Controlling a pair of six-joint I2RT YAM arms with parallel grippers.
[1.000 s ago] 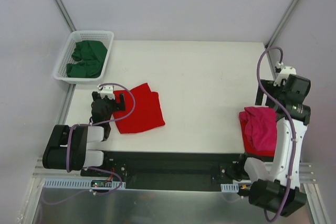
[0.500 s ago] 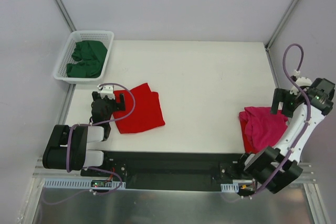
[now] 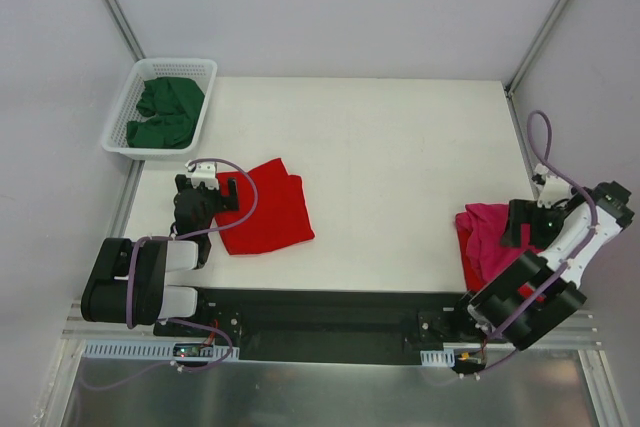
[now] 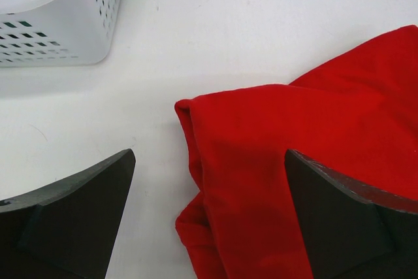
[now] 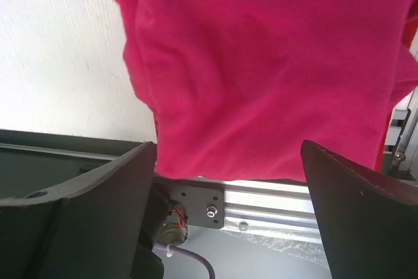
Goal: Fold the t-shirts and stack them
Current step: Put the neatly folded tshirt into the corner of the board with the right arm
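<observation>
A bright red t-shirt point(image 3: 265, 209) lies folded on the white table at the left. My left gripper point(image 3: 222, 187) hovers open over its left edge, and in the left wrist view its fingers straddle the red cloth point(image 4: 313, 161) without touching it point(image 4: 209, 161). A magenta-pink t-shirt point(image 3: 488, 237) lies bunched at the near right edge. A strip of red cloth point(image 5: 408, 50) shows under it. My right gripper point(image 3: 520, 222) hangs open above the pink shirt point(image 5: 261, 63), with nothing between its fingers point(image 5: 228, 155). Dark green t-shirts point(image 3: 165, 112) fill the basket.
A white lattice basket point(image 3: 120, 142) stands at the back left corner, and its wall point(image 4: 59, 31) shows in the left wrist view. A black rail point(image 3: 330, 312) and an aluminium frame point(image 5: 294, 200) run along the near edge. Grey walls close in both sides.
My right arm has swung back from the far right and folded low toward the near edge, bringing its gripper over the pink shirt. The left arm and both shirts have stayed put.
</observation>
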